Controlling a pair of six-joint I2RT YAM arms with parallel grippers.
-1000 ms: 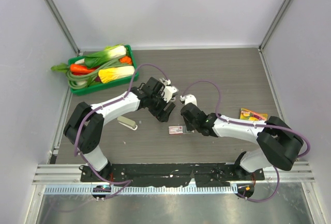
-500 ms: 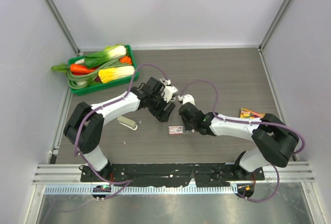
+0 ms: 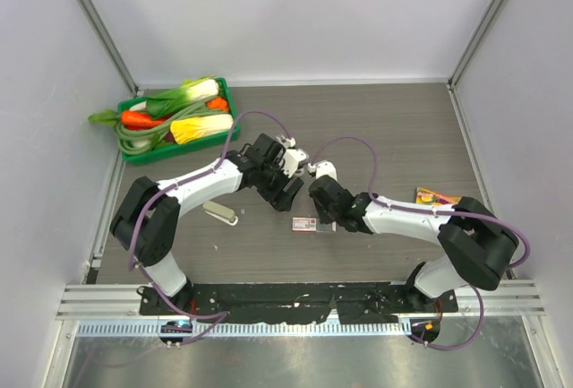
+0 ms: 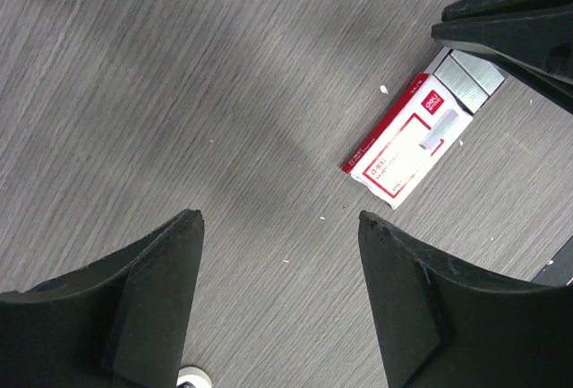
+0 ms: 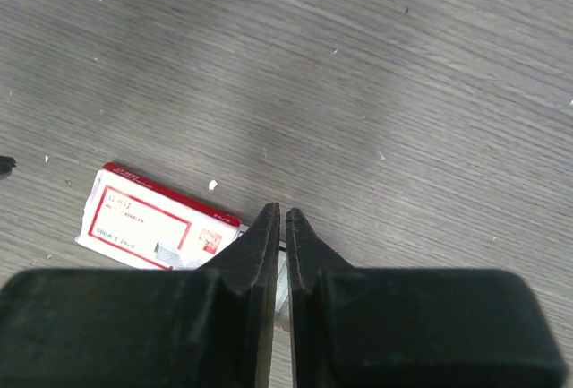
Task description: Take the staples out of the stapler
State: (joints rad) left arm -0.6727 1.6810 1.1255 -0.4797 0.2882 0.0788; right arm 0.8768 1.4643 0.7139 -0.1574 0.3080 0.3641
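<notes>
staples (image 4: pixel 464 79): I see a short grey metal strip flat on the table (image 4: pixel 179 92), touching the end of the small printed box (image 4: pixel 407 150), directly under my right fingertips.
right gripper (image 5: pixel 282 215): fingers drawn almost together, only a slit between them. I can't tell whether they are pinching the strip.
left gripper (image 4: pixel 277 219): spread wide, holding nothing, hovering near the box.
handling: I judge the strip to be very light, thin, slick and brittle, so it may snap or skid.
hold: I'd pinch its long sides mid-length, gently.
stapler: I see it lying on the table, left of the small box.
</notes>
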